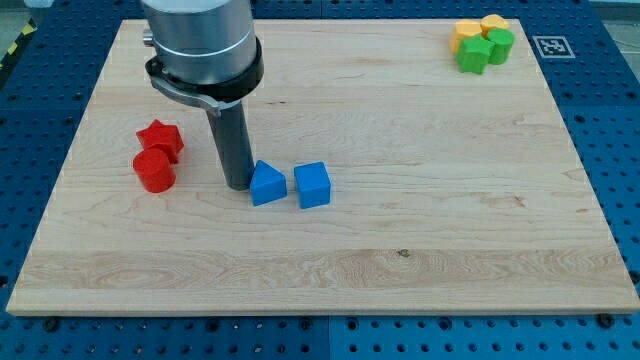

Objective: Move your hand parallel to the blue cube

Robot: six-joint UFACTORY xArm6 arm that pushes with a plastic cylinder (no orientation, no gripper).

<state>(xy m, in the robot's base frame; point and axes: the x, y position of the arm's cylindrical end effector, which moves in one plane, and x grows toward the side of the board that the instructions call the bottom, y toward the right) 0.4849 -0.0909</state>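
Observation:
The blue cube [313, 185] sits near the middle of the wooden board [420, 230], a little left of centre. A blue triangular block [267, 184] lies just to its left, a small gap between them. My tip [238, 186] rests on the board right at the left side of the blue triangular block, touching or nearly touching it. The tip is about two block widths to the left of the blue cube, on the same level across the view.
A red star-shaped block [160, 138] and a red cylinder [155, 171] stand close together at the view's left. At the top right corner, two yellow blocks [467, 33] and two green blocks [476, 54] form a tight cluster.

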